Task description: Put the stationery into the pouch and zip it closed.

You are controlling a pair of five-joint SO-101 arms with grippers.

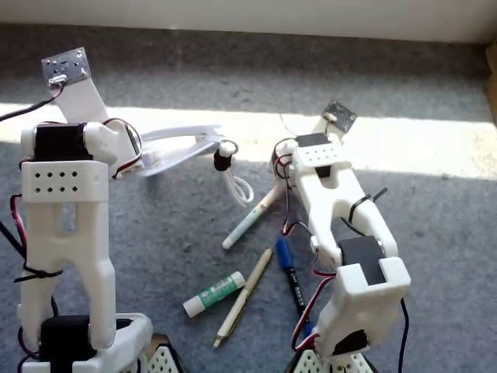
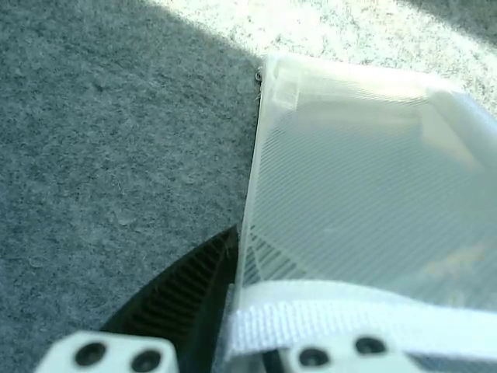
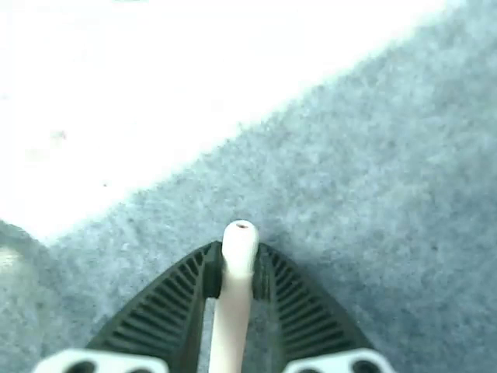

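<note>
The translucent white pouch (image 1: 182, 146) is held up above the grey carpet, one edge clamped in my left gripper (image 1: 147, 159). Its black zipper pull (image 1: 224, 160) with a white cord loop (image 1: 241, 187) points toward the right arm. In the left wrist view the striped pouch (image 2: 365, 194) fills the jaws of the left gripper (image 2: 241, 260), which is shut on its edge. My right gripper (image 1: 278, 185) is shut on a white pen (image 1: 250, 217) with a teal tip, held slanted with that tip on the carpet. The pen's blunt end (image 3: 239, 241) pokes out between the right gripper (image 3: 237, 260) jaws.
Loose on the carpet in front of the arms lie a glue stick (image 1: 214, 294), a beige pen (image 1: 244, 297) and a blue-and-black marker (image 1: 289, 272). A bright sunlit band (image 1: 419, 144) crosses the carpet behind the grippers. The right arm's cables (image 1: 311, 256) hang over the marker.
</note>
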